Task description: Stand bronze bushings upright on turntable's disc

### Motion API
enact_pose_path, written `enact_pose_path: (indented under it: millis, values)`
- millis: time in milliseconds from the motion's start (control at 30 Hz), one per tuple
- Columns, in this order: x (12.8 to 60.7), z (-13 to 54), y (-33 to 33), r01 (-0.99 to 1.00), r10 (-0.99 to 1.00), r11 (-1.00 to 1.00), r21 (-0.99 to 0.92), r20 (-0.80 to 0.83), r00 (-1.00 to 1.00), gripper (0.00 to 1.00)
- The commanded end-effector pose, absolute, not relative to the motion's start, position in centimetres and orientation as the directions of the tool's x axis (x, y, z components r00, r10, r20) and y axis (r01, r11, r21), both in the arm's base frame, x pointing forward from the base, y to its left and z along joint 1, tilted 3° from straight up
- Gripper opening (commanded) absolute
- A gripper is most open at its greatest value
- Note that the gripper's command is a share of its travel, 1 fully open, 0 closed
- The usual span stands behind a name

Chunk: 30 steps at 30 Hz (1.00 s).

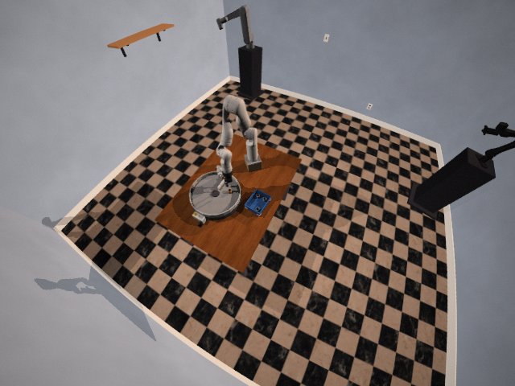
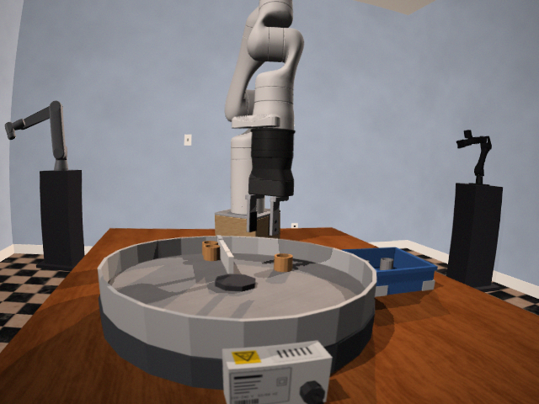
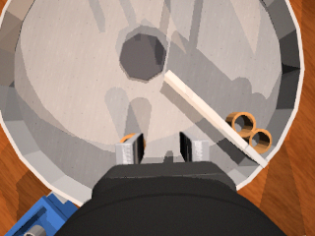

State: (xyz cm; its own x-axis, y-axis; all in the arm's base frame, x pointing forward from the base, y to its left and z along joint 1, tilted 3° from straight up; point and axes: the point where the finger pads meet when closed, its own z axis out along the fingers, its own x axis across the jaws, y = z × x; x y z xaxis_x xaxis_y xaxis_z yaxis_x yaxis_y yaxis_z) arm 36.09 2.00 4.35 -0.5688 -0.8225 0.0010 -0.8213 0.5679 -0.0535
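Observation:
My gripper (image 2: 264,231) is open and empty, raised above the far side of the turntable disc (image 2: 237,284). One bronze bushing (image 2: 283,262) stands upright on the disc, right of the dark hub (image 2: 235,282); in the wrist view only its rim (image 3: 129,138) shows by my left finger. Two more bronze bushings (image 2: 210,250) stand side by side on the disc behind the white vane (image 2: 226,259); they also show in the wrist view (image 3: 251,130). The blue crate (image 2: 393,268) sits right of the turntable and holds a steel bushing (image 2: 386,263). In the top view the crate (image 1: 257,201) holds several dark bushings.
The turntable has a raised grey rim (image 2: 235,321) all round. A grey control box (image 2: 275,372) stands at its front edge. The arm's base block (image 2: 230,223) is behind the turntable. Two dark pedestals carrying other robot arms stand on the floor off the table.

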Motion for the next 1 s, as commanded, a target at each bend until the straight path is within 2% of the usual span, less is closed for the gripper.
enact_pose_path:
  millis: [0, 233, 267, 567, 967]
  values:
    - [36.1, 4.4, 2.0, -0.821, -0.823, 0.568, -0.054, 0.000, -0.569, 0.78]
    - [36.1, 4.4, 2.0, -0.821, -0.823, 0.568, -0.054, 0.000, -0.569, 0.78]
    - [36.1, 4.4, 2.0, -0.821, -0.823, 0.568, -0.054, 0.000, -0.569, 1.00]
    - [36.1, 5.5, 2.0, -0.821, -0.823, 0.568, -0.054, 0.000, -0.569, 1.00]
    - [35.8, 11.0, 2.2, -0.821, -0.823, 0.568, -0.054, 0.000, -0.569, 1.00]
